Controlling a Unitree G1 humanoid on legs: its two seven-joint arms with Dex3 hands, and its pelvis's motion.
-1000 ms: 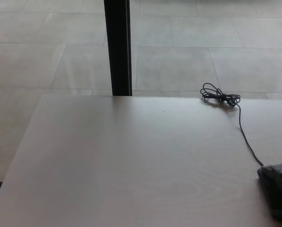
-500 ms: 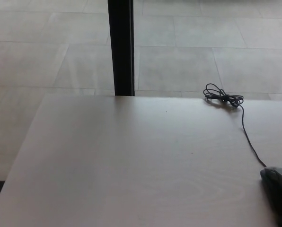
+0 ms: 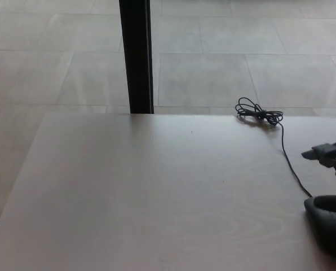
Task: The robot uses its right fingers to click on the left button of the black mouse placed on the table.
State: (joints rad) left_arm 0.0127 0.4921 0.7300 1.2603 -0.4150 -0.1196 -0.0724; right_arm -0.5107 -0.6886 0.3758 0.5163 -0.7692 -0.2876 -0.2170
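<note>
The black mouse (image 3: 329, 221) lies at the desk's (image 3: 157, 192) right edge, its cable (image 3: 286, 152) running to a coiled bundle at the far edge. Just above the mouse, the right hand (image 3: 331, 155) enters; whether its fingers are open or closed cannot be told.

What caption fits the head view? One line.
Right hand above black mouse at table edge, cable trailing back.

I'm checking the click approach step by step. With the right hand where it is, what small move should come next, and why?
Probably draw the right hand away to the right, out of view, as it has already been on the black mouse. The hand shows at the right edge of the table, beyond the mouse beside its cable, apparently not touching it.
</note>
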